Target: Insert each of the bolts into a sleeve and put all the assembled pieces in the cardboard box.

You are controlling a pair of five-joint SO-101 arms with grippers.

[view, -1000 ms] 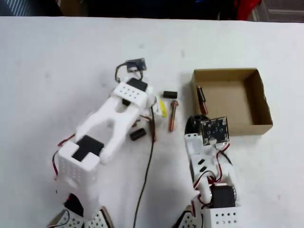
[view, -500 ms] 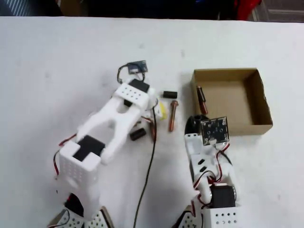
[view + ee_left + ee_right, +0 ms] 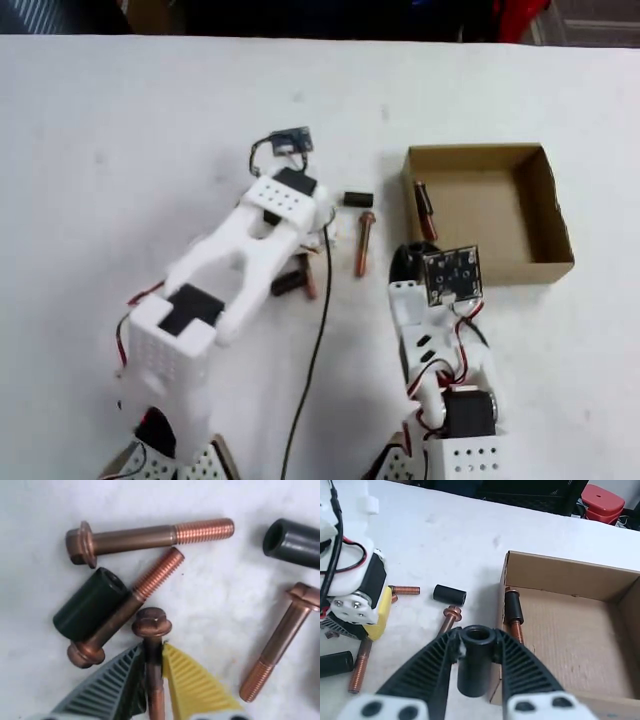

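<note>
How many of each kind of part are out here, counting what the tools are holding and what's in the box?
copper bolt: 5
black sleeve: 5
cardboard box: 1
Total: 11

High overhead, wrists close, sharing loose bolt [image 3: 363, 243]

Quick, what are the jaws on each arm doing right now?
Left gripper: closed on a copper bolt.
Right gripper: closed on a black sleeve.

Each bolt [image 3: 150, 534] copper-toned metal, slight sheen; each sleeve [image 3: 89, 605] black, smooth, matt. Cardboard box [image 3: 560, 575] matt brown, table [image 3: 120, 120] matt white.
</note>
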